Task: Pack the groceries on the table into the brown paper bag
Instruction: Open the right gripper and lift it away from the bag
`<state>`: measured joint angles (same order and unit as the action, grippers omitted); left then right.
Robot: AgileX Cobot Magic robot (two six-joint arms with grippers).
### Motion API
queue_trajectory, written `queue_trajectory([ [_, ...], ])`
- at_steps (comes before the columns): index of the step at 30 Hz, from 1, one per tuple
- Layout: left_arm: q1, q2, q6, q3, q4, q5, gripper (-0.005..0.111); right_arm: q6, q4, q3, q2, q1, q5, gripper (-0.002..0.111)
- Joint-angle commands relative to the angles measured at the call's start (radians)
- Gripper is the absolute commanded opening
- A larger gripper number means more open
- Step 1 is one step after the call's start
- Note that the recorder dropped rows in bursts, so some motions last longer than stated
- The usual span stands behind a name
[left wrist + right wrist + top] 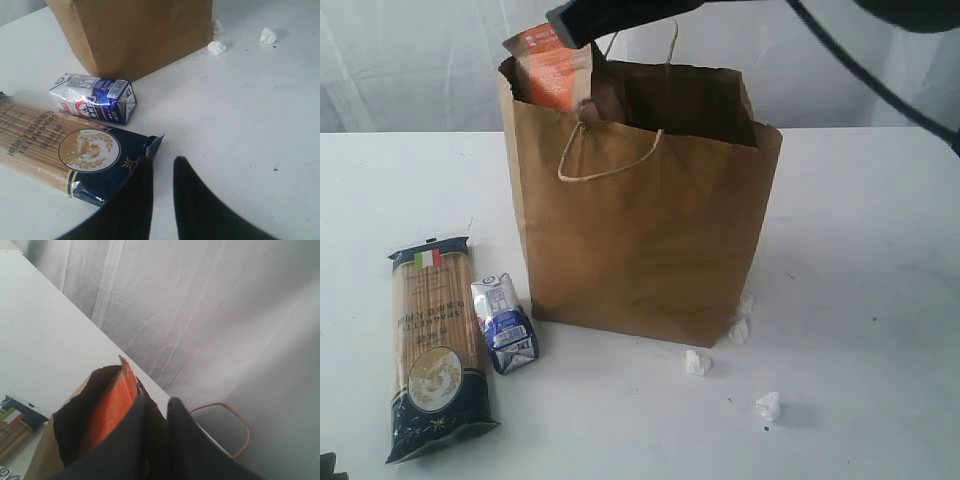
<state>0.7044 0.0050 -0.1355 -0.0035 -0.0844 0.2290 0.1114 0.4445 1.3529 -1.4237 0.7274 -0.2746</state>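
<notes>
Where the brown paper bag (pixel 640 250) stands upright at the middle of the table (pixel 860 260), mouth open, the brown pouch with orange label (pixel 555 75) rises from the 11 o'clock corner of that mouth. Its long axis is near vertical and its orange face is turned to the exterior camera.

Right gripper (pixel 156 401): held up in front of and above the bag, fingers close together, clear of the pouch. They are not pinching it.

Blue spaghetti packet (pixel 432 345): flat on the table at the bag's 8 o'clock, long axis running 12 to 6, flag end at 12.

Small blue-white carton (pixel 504 325): lying on its side just beside the packet's 3 o'clock edge, between packet and bag, long axis about 11 to 5.

Left gripper (pixel 162 161): low over the table by the packet's dark-blue end, fingers a narrow gap apart, holding nothing.

The left wrist and exterior views both show the packet's gold medallion and lettering. Only the exterior view shows the whole bag. Crumpled white scraps (pixel 698 362) lie at the bag's 5 o'clock.
</notes>
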Motion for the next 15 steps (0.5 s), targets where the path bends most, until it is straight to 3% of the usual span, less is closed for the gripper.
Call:
queue_trajectory([
  [1, 0.006, -0.005, 0.001, 0.003, -0.003, 0.005, 0.021, -0.003, -0.002, -0.053, 0.097, 0.001, -0.02, 0.014],
  [7, 0.006, -0.005, 0.001, 0.003, -0.003, 0.005, 0.021, -0.003, -0.002, -0.153, 0.225, -0.001, -0.067, 0.013],
  [15, 0.006, -0.005, 0.001, 0.003, -0.003, 0.005, 0.021, 0.012, 0.004, -0.285, 0.403, -0.001, -0.067, 0.004],
])
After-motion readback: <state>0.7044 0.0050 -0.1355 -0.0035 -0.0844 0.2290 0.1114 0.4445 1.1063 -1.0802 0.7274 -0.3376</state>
